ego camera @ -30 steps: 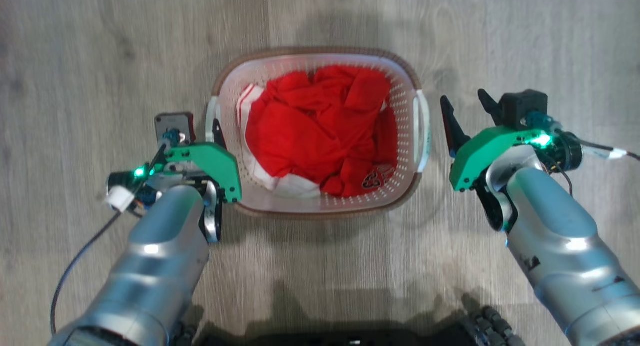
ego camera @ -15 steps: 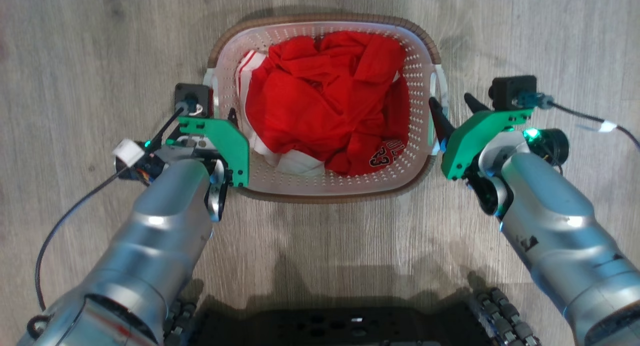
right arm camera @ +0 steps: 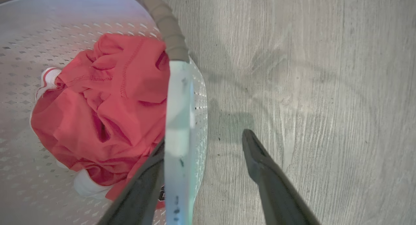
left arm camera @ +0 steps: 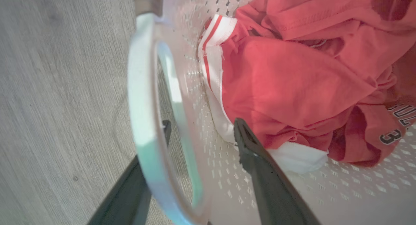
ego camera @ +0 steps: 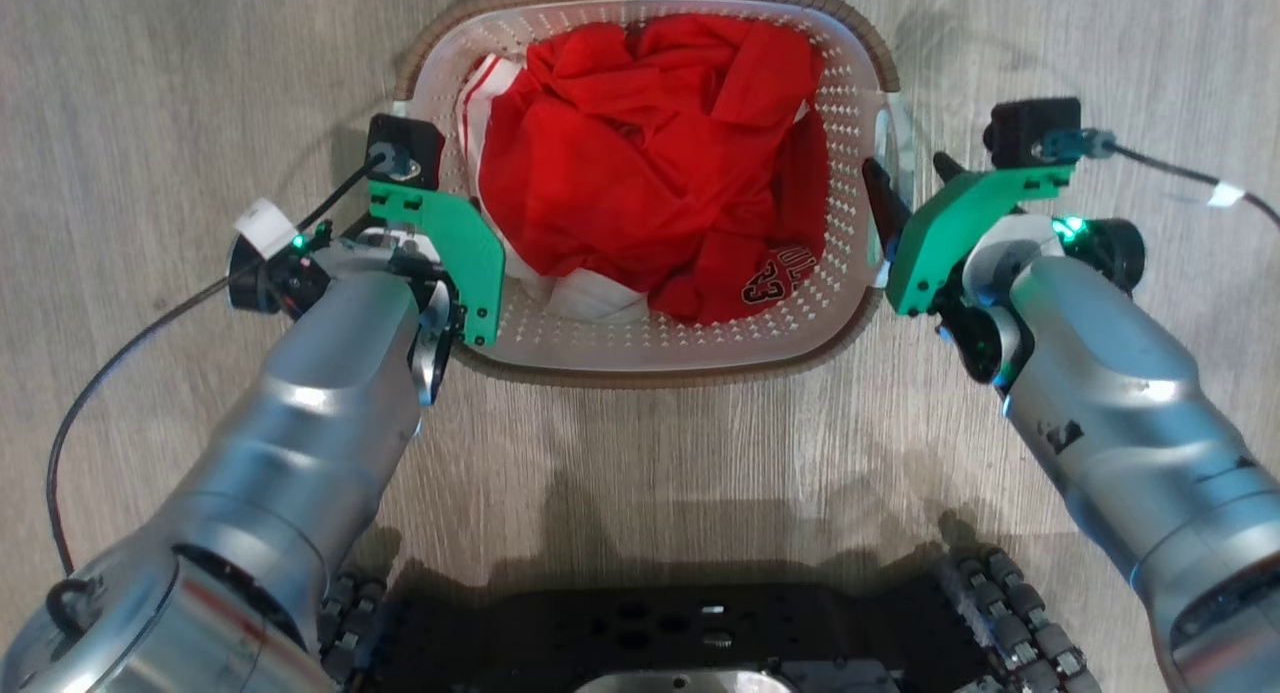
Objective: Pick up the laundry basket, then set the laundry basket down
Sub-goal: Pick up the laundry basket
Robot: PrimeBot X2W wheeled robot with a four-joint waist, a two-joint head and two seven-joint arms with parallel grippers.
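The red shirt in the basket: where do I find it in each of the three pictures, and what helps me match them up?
Head view: red shirt at top centre, inside the laundry basket.
Left wrist view: red shirt across the right half, mostly upper.
Right wrist view: red shirt at left, mid-height.
Shared landmark: the basket's brown rim, near the top edge of both wrist views.
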